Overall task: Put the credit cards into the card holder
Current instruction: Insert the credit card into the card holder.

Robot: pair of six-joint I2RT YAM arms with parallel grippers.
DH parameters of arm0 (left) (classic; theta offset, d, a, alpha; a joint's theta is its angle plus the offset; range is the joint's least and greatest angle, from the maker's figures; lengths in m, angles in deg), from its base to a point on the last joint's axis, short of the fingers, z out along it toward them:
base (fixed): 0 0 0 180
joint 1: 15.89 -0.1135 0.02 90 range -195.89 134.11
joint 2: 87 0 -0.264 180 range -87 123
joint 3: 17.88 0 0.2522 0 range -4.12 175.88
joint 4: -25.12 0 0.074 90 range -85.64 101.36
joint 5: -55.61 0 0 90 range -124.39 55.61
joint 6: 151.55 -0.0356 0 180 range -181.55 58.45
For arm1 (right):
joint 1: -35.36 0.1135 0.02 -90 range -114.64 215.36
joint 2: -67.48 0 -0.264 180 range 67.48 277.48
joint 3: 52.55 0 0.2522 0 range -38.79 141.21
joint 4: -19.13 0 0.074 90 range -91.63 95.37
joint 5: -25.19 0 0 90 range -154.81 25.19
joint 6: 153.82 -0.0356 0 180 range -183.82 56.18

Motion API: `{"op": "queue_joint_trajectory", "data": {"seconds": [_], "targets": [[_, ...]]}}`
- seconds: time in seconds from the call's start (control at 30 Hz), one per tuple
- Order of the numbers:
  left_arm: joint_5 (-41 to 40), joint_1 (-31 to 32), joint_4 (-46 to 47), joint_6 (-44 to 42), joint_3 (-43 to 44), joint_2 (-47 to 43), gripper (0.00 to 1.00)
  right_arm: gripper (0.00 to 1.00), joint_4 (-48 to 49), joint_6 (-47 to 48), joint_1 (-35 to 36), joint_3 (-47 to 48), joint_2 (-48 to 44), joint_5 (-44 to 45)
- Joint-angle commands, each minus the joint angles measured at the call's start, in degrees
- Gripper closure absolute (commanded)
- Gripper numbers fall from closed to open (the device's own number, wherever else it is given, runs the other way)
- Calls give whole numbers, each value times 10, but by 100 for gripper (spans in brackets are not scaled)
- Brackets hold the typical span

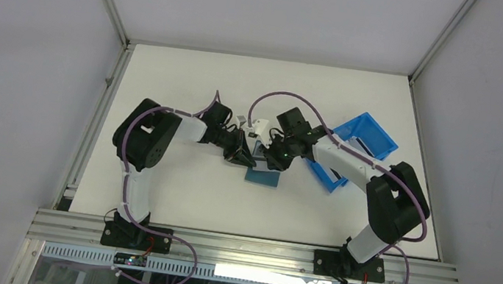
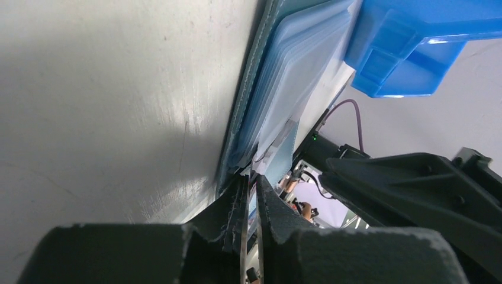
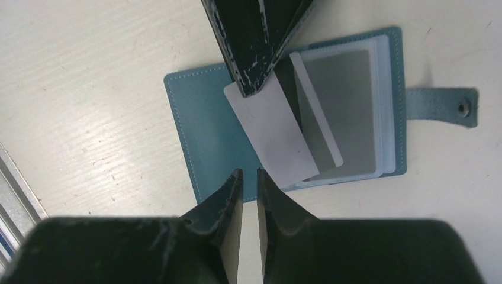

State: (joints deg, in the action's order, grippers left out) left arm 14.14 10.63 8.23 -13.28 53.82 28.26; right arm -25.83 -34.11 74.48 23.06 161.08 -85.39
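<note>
The card holder [image 3: 195,118] lies open on the worktop [image 1: 175,191], between the two arms, with its snap tab [image 3: 441,106] at 12 o'clock and the blue bin [image 1: 376,133] at 2 o'clock in the top view. The left end effector [image 2: 251,189] is clamped on the top corner of a pale card [image 3: 272,139], which lies slanted across the holder's fold and is not yet in a pocket. A second card [image 3: 317,112] appears partly seated in the pocket stack [image 3: 361,94], though its depth is unclear. The right end effector [image 3: 248,177] hovers at 3 o'clock of the holder, fingers almost together with nothing visible between them. Judged status: insertion is in progress, and at least the held card remains.
</note>
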Motion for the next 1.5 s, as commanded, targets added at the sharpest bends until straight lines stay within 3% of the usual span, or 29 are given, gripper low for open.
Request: {"op": "queue_joint_trajectory", "data": {"seconds": [0.0, 0.33, 1.1, 1.47], "targets": [[13, -5, -41, -16, 25, 8, 91, 82, 9, 21, 14, 41, 3, 1], [8, -5, -95, -33, 58, 19, 88, 82, 6, 32, 39, 43, 12, 12], [-10, 4, -124, -33, 90, 31, 76, 83, 19, 27, 64, 25, 11, -11], [-16, 3, -123, -29, 85, 36, 75, 86, 90, 6, 122, 30, 65, 135]]}}
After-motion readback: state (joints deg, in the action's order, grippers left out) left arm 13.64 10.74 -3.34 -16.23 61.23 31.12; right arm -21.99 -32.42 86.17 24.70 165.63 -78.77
